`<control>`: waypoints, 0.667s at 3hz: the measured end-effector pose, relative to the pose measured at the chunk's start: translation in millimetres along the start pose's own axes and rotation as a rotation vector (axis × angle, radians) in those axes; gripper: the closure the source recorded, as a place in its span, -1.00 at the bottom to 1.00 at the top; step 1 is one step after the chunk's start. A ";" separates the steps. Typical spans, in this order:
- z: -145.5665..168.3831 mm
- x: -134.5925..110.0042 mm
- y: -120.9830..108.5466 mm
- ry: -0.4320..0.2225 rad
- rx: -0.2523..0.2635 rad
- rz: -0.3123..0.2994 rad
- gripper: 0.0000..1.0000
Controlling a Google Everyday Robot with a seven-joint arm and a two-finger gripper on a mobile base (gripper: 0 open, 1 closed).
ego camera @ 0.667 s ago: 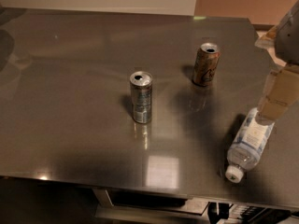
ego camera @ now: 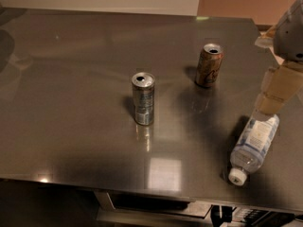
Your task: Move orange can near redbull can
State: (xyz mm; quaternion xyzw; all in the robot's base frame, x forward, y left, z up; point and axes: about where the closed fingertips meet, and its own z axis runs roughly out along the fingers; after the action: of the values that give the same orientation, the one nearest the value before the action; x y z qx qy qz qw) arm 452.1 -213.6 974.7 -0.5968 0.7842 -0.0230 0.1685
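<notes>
The orange can [ego camera: 209, 65] stands upright on the steel table [ego camera: 75, 79], right of centre and toward the back. The redbull can [ego camera: 143, 98] stands upright near the middle, to the left of the orange can and closer to the front. The two cans are apart. My gripper [ego camera: 277, 86] hangs at the right edge of the view, to the right of the orange can and above the bottle, holding nothing that I can see.
A clear plastic bottle [ego camera: 253, 143] with a white cap lies on its side at the front right, cap toward the table's front edge. The table's front edge runs along the bottom of the view, with a shelf below it.
The gripper has shifted slightly at the right edge. The cans and bottle have not moved.
</notes>
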 end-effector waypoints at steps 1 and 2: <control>20.6 -12.8 -26.5 -0.051 -0.002 0.039 -1.00; 41.3 -30.3 -55.6 -0.108 -0.013 0.082 -1.00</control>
State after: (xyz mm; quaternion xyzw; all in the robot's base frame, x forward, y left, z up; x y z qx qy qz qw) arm 522.8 -194.2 956.2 -0.5658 0.7977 0.0211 0.2076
